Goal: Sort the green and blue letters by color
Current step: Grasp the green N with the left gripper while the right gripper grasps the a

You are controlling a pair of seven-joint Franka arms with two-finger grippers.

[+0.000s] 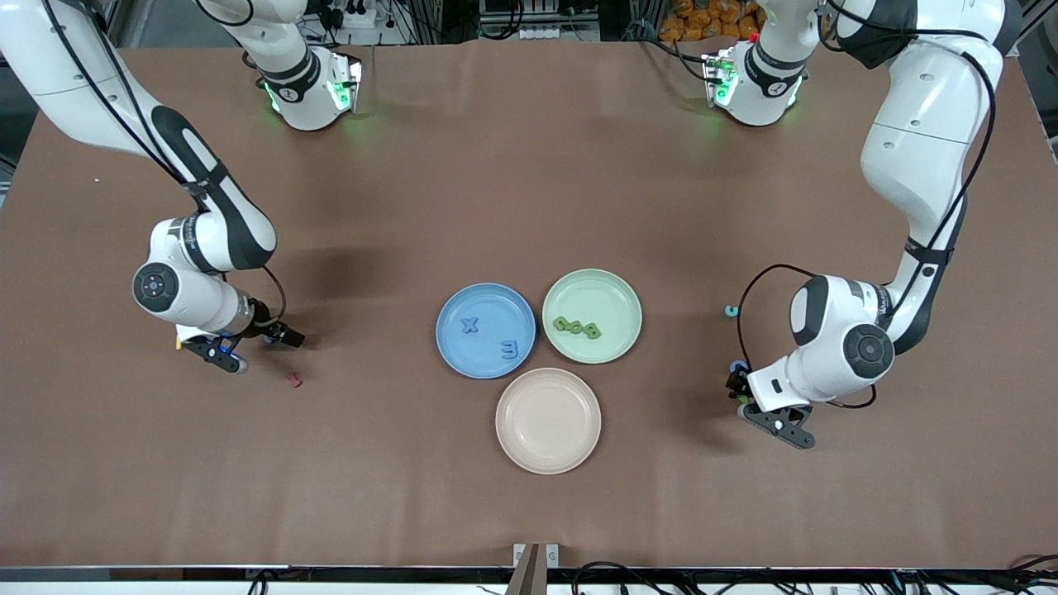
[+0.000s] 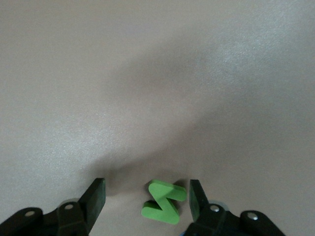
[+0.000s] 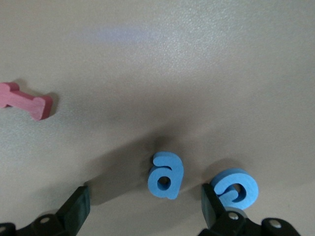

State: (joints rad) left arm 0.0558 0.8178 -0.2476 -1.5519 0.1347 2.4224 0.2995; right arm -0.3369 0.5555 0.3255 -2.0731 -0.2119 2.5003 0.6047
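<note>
My left gripper (image 2: pixel 147 197) is open and low over the table, its fingers on either side of a green letter Z (image 2: pixel 165 201) that lies flat, closer to one finger. My right gripper (image 3: pixel 145 201) is open too, straddling a blue letter a (image 3: pixel 166 175); a second blue letter (image 3: pixel 235 187) lies just outside one finger. In the front view the left gripper (image 1: pixel 756 405) is toward the left arm's end and the right gripper (image 1: pixel 252 345) toward the right arm's end. The blue plate (image 1: pixel 463 355) holds a blue x (image 1: pixel 469 325) and a blue E (image 1: pixel 510 350). Green letters (image 1: pixel 576 327) lie on the green plate (image 1: pixel 603 293).
An empty pink plate (image 1: pixel 548 420) sits nearer to the front camera than the other two plates. A small red letter (image 1: pixel 294 379) (image 3: pixel 27 101) lies close to the right gripper. A small teal letter (image 1: pixel 730 311) lies beside the left arm.
</note>
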